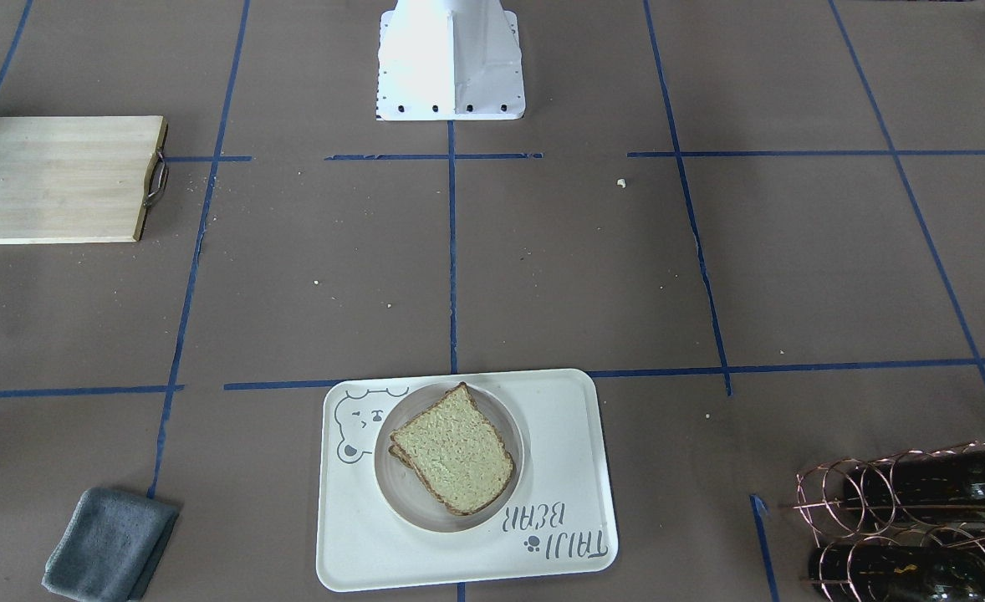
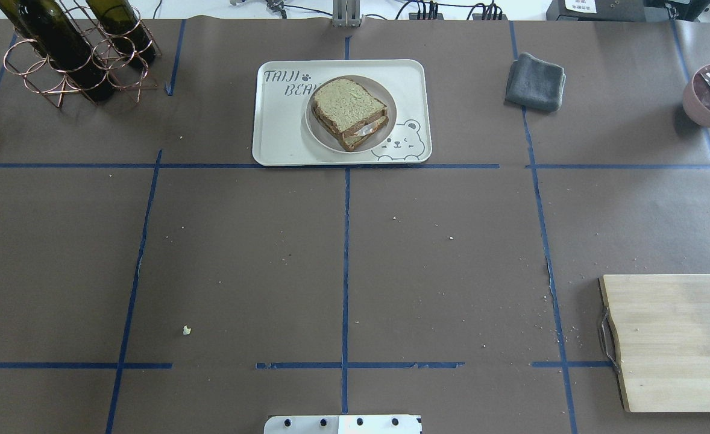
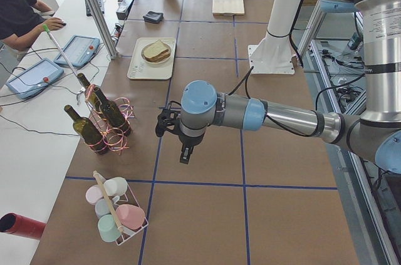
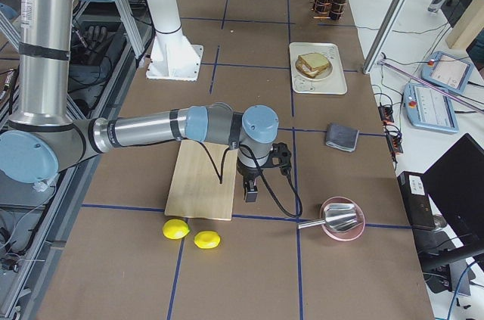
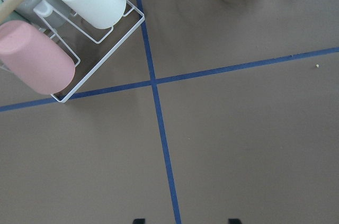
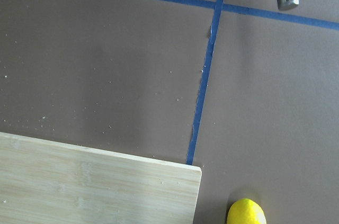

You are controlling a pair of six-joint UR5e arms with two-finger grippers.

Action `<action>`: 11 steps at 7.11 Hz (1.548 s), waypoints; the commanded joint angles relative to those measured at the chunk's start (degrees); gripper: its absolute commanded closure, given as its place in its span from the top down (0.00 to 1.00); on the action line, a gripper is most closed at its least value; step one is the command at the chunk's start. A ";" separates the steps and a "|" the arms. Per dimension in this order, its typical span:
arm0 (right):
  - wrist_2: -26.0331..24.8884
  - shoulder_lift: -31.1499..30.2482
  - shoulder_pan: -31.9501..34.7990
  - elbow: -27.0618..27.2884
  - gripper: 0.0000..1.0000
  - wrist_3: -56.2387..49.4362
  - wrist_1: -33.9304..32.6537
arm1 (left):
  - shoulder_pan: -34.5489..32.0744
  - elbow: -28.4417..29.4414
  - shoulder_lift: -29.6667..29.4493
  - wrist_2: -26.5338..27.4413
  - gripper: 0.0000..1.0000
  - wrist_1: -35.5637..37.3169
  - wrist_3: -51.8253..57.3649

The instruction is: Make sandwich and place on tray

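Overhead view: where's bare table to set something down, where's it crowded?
Free: the wide middle between the tray and the robot base, plus the near left up to the wine rack. Crowded: far edge with wine rack, tray holding the sandwich, grey cloth, pink bowl; cutting board fills the near right.

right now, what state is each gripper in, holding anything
Left gripper: open, its fingertips apart with nothing between them.
Right gripper: holding nothing; cannot tell whether it is open or closed, since it shows only in the side view.
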 commanded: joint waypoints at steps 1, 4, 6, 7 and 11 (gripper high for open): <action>1.85 -1.87 -0.74 -0.22 1.00 0.08 0.63 | 3.96 1.08 1.50 3.86 1.00 0.61 0.10; 4.23 -1.52 -0.74 -2.32 1.00 0.78 4.31 | 4.52 3.63 2.82 1.71 1.00 0.52 0.19; 4.24 -1.17 -0.74 -3.73 1.00 1.31 5.47 | 4.43 4.86 1.69 2.39 1.00 -0.44 0.10; 4.15 -1.08 -0.74 -3.74 1.00 1.31 5.39 | 4.26 5.22 0.98 3.09 1.00 0.42 0.10; 4.32 -0.20 -1.09 -6.29 1.00 8.22 13.45 | 4.26 4.52 -0.87 3.01 1.00 0.00 -0.34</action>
